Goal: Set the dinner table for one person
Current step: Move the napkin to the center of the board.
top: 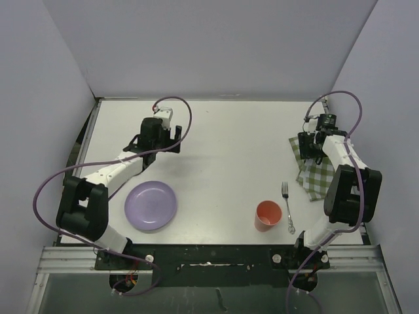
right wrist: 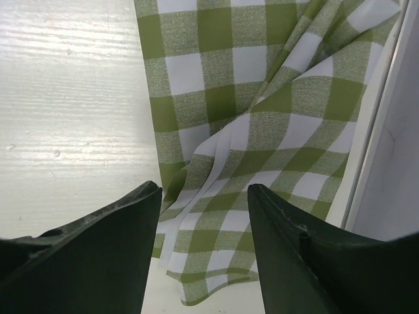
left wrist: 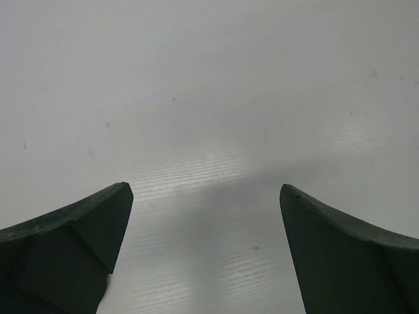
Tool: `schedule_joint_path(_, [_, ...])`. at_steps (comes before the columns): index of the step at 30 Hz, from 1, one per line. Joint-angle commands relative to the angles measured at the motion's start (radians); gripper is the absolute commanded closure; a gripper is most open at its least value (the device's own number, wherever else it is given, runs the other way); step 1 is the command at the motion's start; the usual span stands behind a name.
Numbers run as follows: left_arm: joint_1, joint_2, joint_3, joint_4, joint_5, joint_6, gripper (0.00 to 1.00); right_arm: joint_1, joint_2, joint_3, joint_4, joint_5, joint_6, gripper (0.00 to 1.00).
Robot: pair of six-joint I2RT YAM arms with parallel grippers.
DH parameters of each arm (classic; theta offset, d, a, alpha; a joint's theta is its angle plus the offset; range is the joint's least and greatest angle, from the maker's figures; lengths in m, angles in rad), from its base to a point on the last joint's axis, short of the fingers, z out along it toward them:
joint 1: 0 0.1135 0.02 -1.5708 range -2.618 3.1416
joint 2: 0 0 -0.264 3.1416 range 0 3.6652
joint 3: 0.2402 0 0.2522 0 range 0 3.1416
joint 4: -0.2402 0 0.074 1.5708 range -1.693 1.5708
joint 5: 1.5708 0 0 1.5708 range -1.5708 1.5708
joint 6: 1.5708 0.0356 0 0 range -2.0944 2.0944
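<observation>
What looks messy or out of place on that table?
The cloth is rumpled, with raised folds, at the right edge of the table, across from the plate. The cup stands upright; nothing is spilled.

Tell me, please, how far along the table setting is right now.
The plate, cup and fork lie on the dinner table, plate apart from the other two. In hand: the right gripper, jaws apart, sits over the rumpled checked cloth, gripping nothing; the left gripper is open. Left, probably: lay the cloth, group everything.
</observation>
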State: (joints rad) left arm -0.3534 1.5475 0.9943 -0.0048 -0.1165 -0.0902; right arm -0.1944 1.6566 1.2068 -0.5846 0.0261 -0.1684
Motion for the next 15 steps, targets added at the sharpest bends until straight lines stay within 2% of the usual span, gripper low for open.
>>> schedule_joint_path(1, [-0.005,0.031,0.084,0.005,0.023,-0.037,0.02,-0.005,0.007,0.038,0.022,0.018,-0.021,0.44])
schedule_joint_path(15, [-0.051,0.145,0.200,-0.020,0.046,-0.074,0.02,-0.044,0.081,0.051,0.056,0.031,-0.074,0.44])
